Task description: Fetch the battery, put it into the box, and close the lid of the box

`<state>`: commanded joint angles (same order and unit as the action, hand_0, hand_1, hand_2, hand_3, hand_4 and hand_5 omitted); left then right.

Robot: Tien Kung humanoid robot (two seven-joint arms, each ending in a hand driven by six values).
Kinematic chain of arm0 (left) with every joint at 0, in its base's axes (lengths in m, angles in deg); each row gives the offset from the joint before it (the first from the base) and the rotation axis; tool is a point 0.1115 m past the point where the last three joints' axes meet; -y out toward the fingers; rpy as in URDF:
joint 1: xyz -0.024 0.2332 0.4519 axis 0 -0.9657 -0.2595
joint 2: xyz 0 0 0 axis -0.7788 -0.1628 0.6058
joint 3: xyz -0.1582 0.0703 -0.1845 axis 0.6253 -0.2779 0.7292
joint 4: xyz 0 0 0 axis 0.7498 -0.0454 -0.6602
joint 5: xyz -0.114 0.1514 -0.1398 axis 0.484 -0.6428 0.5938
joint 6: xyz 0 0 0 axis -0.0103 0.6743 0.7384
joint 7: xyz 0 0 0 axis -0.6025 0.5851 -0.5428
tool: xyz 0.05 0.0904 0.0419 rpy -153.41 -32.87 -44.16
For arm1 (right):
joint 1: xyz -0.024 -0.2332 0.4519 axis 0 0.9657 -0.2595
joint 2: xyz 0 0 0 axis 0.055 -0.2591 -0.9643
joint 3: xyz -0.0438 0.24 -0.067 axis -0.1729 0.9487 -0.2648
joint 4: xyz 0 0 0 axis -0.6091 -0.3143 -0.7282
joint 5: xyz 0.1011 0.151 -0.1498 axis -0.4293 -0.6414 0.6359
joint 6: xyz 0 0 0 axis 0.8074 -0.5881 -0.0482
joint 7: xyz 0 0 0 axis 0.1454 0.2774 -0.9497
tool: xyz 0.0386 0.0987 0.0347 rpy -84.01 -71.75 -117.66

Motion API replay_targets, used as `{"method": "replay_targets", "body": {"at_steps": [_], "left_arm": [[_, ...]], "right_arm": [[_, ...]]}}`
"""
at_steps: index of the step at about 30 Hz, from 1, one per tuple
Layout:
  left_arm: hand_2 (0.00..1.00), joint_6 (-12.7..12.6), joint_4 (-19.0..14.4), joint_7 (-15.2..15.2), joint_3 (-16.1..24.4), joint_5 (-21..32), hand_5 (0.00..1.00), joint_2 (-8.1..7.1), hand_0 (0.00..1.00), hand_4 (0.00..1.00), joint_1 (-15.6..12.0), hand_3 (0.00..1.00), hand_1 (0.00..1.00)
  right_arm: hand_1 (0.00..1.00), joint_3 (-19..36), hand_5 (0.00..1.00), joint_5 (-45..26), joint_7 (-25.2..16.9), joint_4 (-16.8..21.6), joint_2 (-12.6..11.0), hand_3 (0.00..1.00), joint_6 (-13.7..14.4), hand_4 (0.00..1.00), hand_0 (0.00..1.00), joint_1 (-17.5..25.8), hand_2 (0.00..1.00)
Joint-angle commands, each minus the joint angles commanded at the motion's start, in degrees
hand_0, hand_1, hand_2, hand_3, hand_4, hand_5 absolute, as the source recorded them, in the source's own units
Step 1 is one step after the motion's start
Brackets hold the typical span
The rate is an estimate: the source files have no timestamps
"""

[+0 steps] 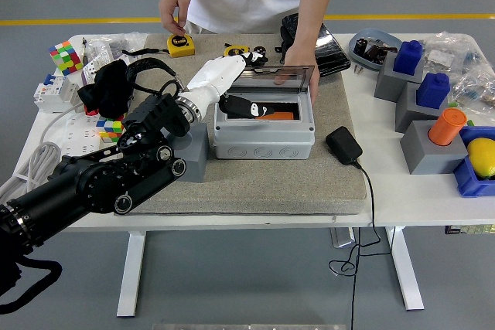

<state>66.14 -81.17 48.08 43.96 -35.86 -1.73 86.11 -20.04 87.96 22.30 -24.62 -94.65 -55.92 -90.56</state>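
While bent in from the lower left across the mat, left arm ends in a white hand over the back-left corner of the box. Fingers dark-tipped, up at the lid's top edge, the thumb over the open top; whether curled on the lid edge or simply resting there, cannot tell. No visible grip on anything. Lid smoky and see-through, hinged at the back, standing raised behind the uncovered opening. Inside, an orange battery lying on the box floor, just right of the thumb tip. Box grey, set mid-mat, with a grey block touching or just beside its left wall. Black adapter near the box's right, its cord trailing off the front edge of the table.

At the far side, a person in a white shirt: one hand laid on the lid's right rear corner, the other hand raised near the yellow tape measure. Right arm nowhere in the head view.
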Motion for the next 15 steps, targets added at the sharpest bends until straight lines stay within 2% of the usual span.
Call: {"method": "replay_targets", "body": {"at_steps": [10,15], "left_arm": [[0.786,0.82,-7.25,-2.02,-0.89,-0.67,0.373,-2.32,0.811,0.998,-3.72,0.833,0.802],[0.786,0.83,-9.38,-1.87,-1.32,0.16,0.373,-2.84,0.811,0.998,-5.36,0.833,0.802]], "right_arm": [[0.719,0.93,0.695,0.15,-0.03,0.02,0.15,0.688,0.01,0.998,0.676,0.43,0.715],[0.719,1.00,0.695,0.05,0.00,-0.07,0.24,0.688,-0.03,0.998,0.676,0.74,0.715]]}}
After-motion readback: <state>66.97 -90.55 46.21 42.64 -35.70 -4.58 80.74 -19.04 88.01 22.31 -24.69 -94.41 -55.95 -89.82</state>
